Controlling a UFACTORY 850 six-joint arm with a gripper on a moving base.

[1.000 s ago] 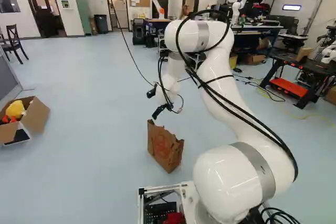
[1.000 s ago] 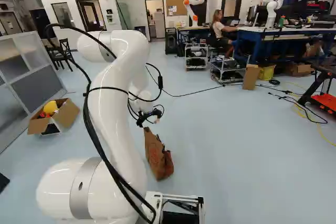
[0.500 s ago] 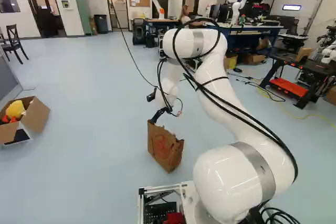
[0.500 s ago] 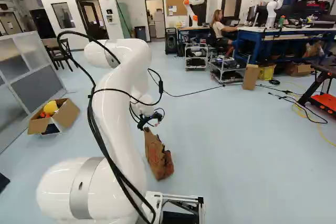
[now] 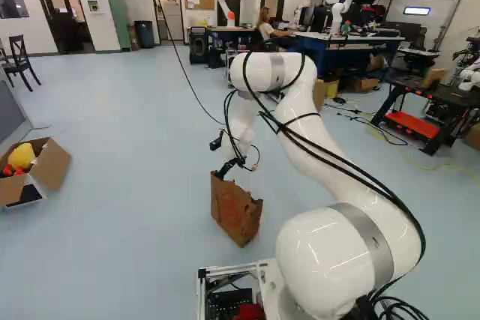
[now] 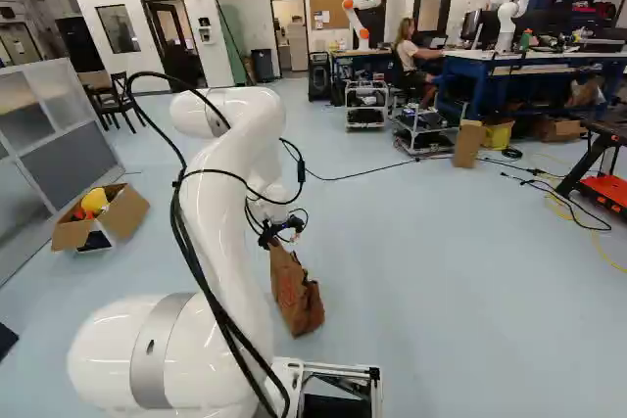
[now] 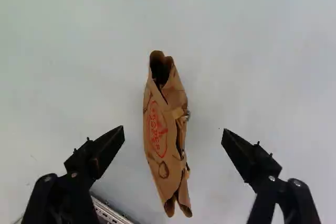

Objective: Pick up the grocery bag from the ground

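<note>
Your grocery bag point(image 5: 235, 209) stands on the floor point(image 5: 135, 162) just ahead of the base, leaning slightly, under your pincer point(image 7: 174, 131). The pincer is wide open: one finger stands off each broad face of the bag, and the wrist view shows neither touching it. In the left base view the pincer looks very near the upper rim, but you can't tell the exact height left between them.

You're dealing with brown paper, creased and ragged along the mouth, pressed nearly flat so the walls almost meet. Expect it to be light and soft, stiff enough to stand but quick to fold under a squeeze. You can't see whether anything sits inside; if it holds a load, the torn-looking edge could rip.

Your fingers already face the two broad sides, so the turn of the wrist looks right. Take it near the middle of the mouth's length, with both walls between the pads, and go well below the ragged rim before you close. Come straight down, since a nudge could tip something this thin. Then squeeze firmly, for dry paper can slide, and lift slowly.
</note>
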